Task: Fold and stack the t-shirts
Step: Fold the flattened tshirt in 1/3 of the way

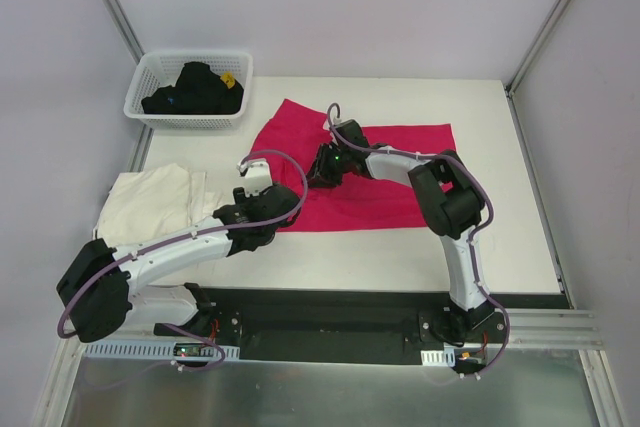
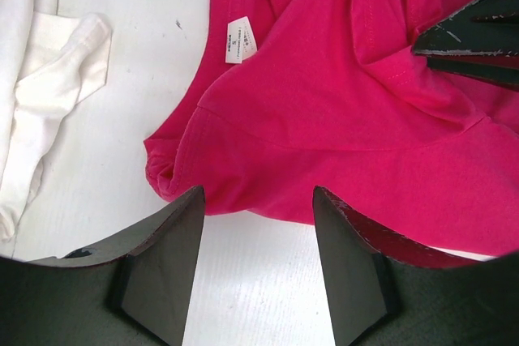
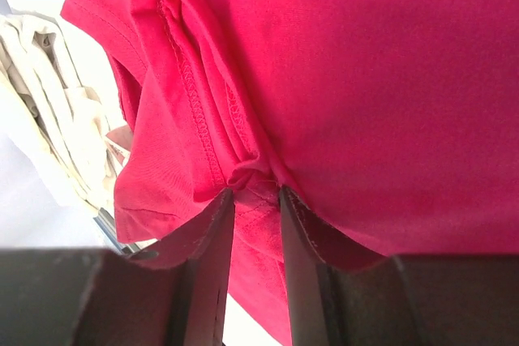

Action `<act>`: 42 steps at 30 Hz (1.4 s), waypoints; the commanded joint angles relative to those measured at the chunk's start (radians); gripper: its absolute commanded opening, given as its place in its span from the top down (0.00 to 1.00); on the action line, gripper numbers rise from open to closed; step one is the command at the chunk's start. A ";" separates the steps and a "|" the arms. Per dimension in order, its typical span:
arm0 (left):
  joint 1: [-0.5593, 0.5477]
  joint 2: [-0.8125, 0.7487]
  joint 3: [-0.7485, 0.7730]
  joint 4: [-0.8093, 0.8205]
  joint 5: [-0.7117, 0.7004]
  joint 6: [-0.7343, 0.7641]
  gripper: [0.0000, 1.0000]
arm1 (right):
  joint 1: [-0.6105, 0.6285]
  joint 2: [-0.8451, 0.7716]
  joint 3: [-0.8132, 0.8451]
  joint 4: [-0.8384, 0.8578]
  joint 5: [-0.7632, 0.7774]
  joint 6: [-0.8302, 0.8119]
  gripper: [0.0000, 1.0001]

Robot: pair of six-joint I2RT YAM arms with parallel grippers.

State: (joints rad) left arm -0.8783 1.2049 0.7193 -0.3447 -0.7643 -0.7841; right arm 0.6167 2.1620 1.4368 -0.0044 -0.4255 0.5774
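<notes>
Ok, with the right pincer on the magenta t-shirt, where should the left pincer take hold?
Probably the bunched corner at the left edge of the magenta t-shirt, approached from the table side: there the hem curls up off the surface, giving the open left pincer a ridge to close on. The right pincer is still part open around a fold further in.

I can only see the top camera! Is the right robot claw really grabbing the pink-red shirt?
Observer: Not yet. Its wrist view shows the right gripper still part open around a bunched, stitched fold of the magenta-red cloth t-shirt.
Operator: What about the left claw?
Observer: The left gripper is open over the shirt's edge, gripping nothing.
Operator: Anything tiny I'm missing?
Observer: A small white fabric tag inside the neckline.
</notes>
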 commanded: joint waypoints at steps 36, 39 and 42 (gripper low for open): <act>-0.013 0.005 -0.023 0.049 -0.007 0.051 0.45 | -0.046 -0.048 -0.004 0.009 0.050 0.009 0.99; -0.013 0.015 -0.018 0.050 0.000 0.051 0.45 | -0.061 -0.062 -0.019 0.007 0.053 0.006 0.99; -0.013 0.028 -0.015 0.052 0.010 0.054 0.45 | -0.074 -0.064 -0.024 0.011 0.053 0.007 0.99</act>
State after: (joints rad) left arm -0.8783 1.2163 0.7040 -0.3088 -0.7631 -0.7437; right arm 0.5659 2.1662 1.4216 0.0101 -0.3965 0.5922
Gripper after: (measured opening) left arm 0.549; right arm 0.016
